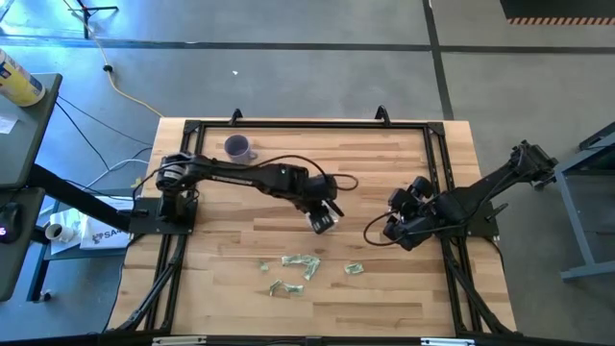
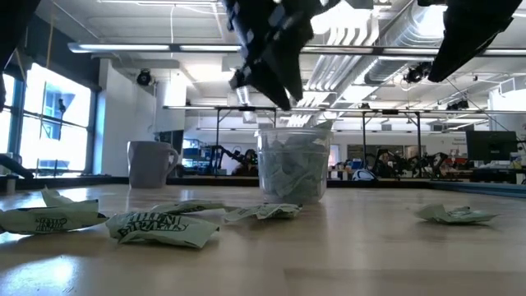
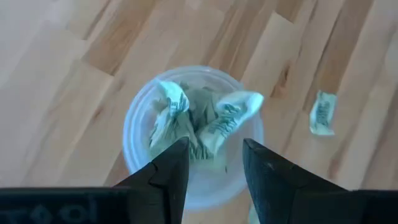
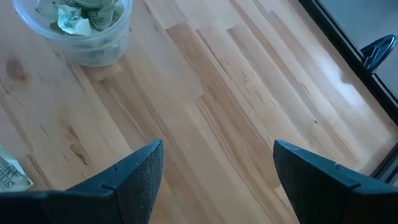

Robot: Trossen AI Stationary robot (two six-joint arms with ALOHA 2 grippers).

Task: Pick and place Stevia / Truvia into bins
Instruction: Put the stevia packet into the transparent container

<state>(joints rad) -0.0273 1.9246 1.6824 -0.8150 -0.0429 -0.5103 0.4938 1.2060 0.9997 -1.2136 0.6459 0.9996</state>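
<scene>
The clear cup [image 3: 134,134] stands on the table, holding several crumpled green and white sachets [image 3: 205,121]. It also shows in the low view [image 2: 292,168] and in the right wrist view [image 4: 93,37]. My left gripper [image 3: 214,163] is open and empty, pointing down right above the cup's mouth; from the side it hangs just over the rim [image 2: 267,78]. Several loose sachets [image 1: 300,262] lie flat on the table nearer the front edge, one of them apart to the right [image 1: 354,268]. My right gripper [image 4: 217,174] is open and empty, to the right of the cup [image 1: 396,229].
A purple mug [image 1: 237,147] stands at the far left of the table, well behind the cup. A black frame [image 1: 437,154] runs around the work area. Bare wood [image 4: 236,93] lies between the cup and my right gripper.
</scene>
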